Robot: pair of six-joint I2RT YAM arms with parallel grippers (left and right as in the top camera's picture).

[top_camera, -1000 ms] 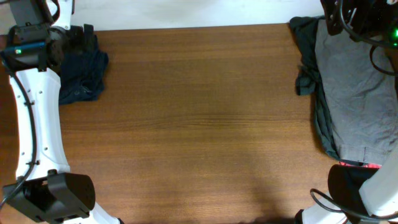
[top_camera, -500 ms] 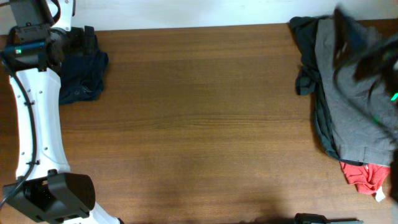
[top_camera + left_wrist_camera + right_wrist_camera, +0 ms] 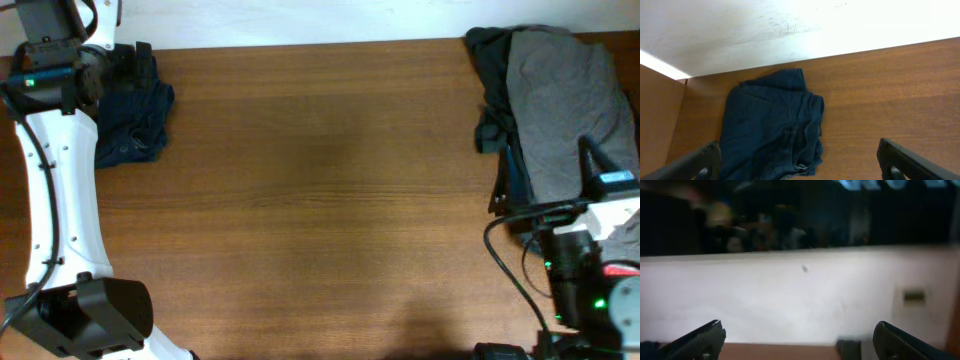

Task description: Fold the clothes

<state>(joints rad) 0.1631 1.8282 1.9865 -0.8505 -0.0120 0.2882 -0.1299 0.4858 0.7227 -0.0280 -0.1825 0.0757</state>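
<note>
While navy shorts (image 3: pixel 772 125) lie crumpled at table (image 3: pixel 320 180) corner, left gripper (image 3: pixel 797 150) above, jaws spread, empty; right gripper (image 3: pixel 797 327) likewise.

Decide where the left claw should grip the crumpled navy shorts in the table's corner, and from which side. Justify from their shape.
Probably the bunched ridge of folds along the navy shorts' edge facing the bare table, coming down from above. The rest lies flat on the wood and offers little to pinch. The open left claw hangs well above that ridge.
</note>
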